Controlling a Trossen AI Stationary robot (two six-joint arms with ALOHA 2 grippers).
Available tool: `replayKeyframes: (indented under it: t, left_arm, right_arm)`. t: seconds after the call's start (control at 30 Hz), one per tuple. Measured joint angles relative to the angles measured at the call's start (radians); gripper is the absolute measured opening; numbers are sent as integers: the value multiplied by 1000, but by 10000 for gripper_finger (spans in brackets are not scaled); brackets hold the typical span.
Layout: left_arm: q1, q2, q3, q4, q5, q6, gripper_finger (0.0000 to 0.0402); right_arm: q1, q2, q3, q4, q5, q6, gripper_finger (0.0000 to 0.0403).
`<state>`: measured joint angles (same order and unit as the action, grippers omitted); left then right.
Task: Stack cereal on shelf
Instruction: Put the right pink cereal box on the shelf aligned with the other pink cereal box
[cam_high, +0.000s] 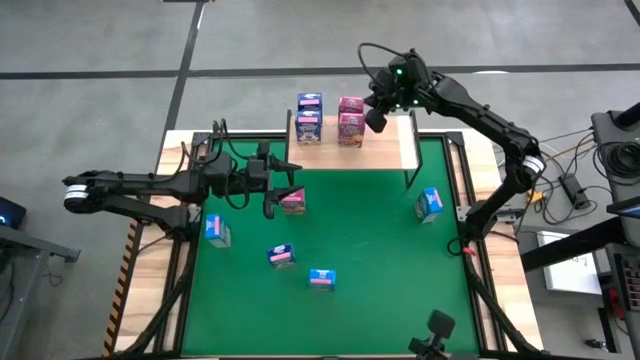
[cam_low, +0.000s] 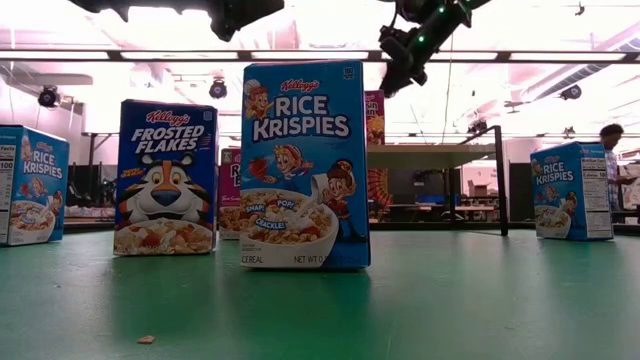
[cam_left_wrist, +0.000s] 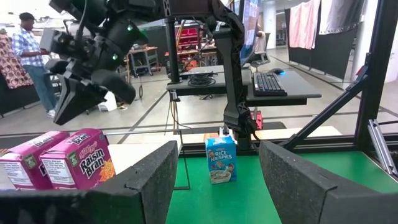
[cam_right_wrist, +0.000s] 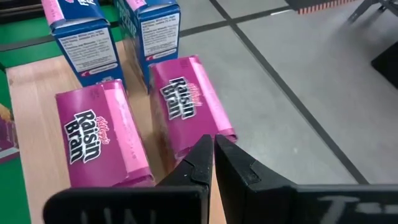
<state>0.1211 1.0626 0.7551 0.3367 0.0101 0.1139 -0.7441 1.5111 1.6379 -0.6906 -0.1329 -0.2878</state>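
Note:
The shelf (cam_high: 385, 150) is a light-wood board at the table's far edge. Two blue cereal boxes (cam_high: 309, 117) and two pink Raisin Bran boxes (cam_high: 350, 120) stand on it; the pink ones also show in the right wrist view (cam_right_wrist: 106, 134). My right gripper (cam_high: 378, 120) hangs shut and empty just above and to the right of the pink boxes (cam_right_wrist: 213, 163). My left gripper (cam_high: 282, 190) is open and empty (cam_left_wrist: 217, 180) over the green table. A pink box (cam_high: 294, 202) stands right by its fingers in the high view; it is hidden in the left wrist view.
Loose cereal boxes stand on the green table: a light blue one (cam_high: 217, 231) at the left, two (cam_high: 282, 256) (cam_high: 321, 279) toward the near middle, and a Rice Krispies box (cam_high: 430, 204) at the right by the shelf's leg. A person (cam_left_wrist: 31, 59) stands in the room beyond.

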Motion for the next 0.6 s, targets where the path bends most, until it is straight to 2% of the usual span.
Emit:
replayKeyframes:
  t: [0.33,0.6]
  left_arm:
    - [0,0,0,0,0,0,210]
    - [0,0,0,0,0,0,210]
  right_arm:
    - [0,42,-21,85,6,-3,9]
    - [-1,29,-22,108,65,-23,9]
